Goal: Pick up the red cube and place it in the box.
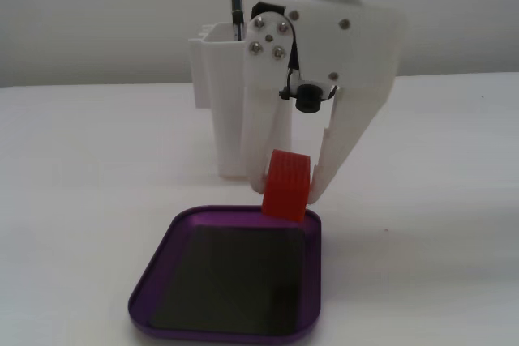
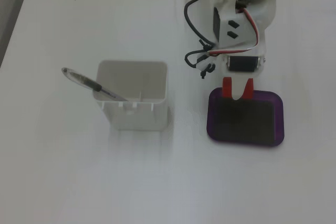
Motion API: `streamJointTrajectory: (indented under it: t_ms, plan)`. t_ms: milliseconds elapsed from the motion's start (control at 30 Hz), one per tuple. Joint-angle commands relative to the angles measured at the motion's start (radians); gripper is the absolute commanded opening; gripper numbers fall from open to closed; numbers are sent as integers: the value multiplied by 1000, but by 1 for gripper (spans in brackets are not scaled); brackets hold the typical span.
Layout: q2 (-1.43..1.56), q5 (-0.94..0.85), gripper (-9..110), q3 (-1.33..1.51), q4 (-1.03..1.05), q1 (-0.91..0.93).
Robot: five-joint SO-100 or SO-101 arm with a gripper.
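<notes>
The red cube [image 1: 287,185] is held tilted between the two white fingers of my gripper [image 1: 289,188], just above the far rim of the purple box [image 1: 154,281]. The box is a shallow purple tray with a dark floor, lying at the front of the table. In the fixed view from above, the gripper [image 2: 237,92] points down at the top edge of the box [image 2: 214,129], and the red cube [image 2: 227,87] shows on both sides of a white finger. The box holds nothing.
A tall white plastic container [image 1: 220,103] with a pen [image 1: 236,6] leaning in it stands just behind the gripper; from above the container [image 2: 134,100] lies left of the box with its pen [image 2: 92,85]. The table is white.
</notes>
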Motion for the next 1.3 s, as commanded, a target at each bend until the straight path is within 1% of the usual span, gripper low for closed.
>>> streamJointTrajectory:
  t_ms: [0, 433, 700, 900, 1267]
  plan:
    - [-3, 6, -1, -48, 8, 3]
    - [-12, 0, -1, -38, -9, 6]
    - [-126, -3, 0, -54, -11, 8]
    - [-140, -3, 0, -54, -17, 8]
    - [-138, -2, 0, -202, 31, 0]
